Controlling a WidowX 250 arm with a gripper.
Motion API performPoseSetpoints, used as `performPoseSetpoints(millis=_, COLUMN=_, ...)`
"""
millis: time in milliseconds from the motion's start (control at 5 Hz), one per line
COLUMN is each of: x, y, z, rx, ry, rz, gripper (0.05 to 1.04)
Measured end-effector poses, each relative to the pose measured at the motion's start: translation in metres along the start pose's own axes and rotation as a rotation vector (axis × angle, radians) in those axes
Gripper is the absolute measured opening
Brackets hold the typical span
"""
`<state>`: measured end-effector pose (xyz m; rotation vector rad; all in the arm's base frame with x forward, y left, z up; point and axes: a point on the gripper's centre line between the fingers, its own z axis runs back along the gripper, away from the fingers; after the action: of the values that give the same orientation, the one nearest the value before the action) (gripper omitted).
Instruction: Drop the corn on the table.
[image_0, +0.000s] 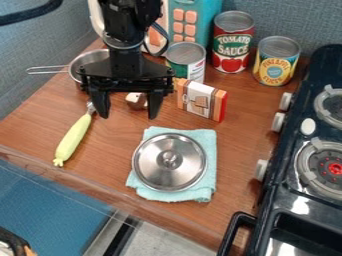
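Well, the black gripper (128, 116) hangs with its fingers spread wide and nothing between them, while the corn (72, 139) (slender, pale yellow-green) lies on the wooden table (110, 150), apart from the metal lid (169, 159).

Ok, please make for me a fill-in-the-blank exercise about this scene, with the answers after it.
The metal lid lies ____ the light blue-green cloth, not under it. The black stove is at the ____ edge of the picture. The black hand is ____, not shut. The cans number ____.

Missing words: on; right; open; three.
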<state>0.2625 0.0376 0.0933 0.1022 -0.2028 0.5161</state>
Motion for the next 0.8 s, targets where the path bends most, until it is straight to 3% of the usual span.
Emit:
performPoseSetpoints(millis=200, x=-0.004, y=0.001, z=-0.006, rx=0.003, ry=0.025, rz=-0.001, gripper=1.001)
performPoseSetpoints(millis=400, x=-0.004, y=0.023, z=-0.01, rx=-0.024, ry=0.04, rz=0.001, gripper=1.001)
performPoseSetpoints(millis=600, x=-0.005, y=0.037, z=-0.012, rx=-0.022, ry=0.032, rz=-0.048, gripper=1.001)
performPoseSetpoints(millis=800, x=-0.003, y=0.055, z=-0.018, rx=0.002, ry=0.066, rz=-0.062, gripper=1.001)
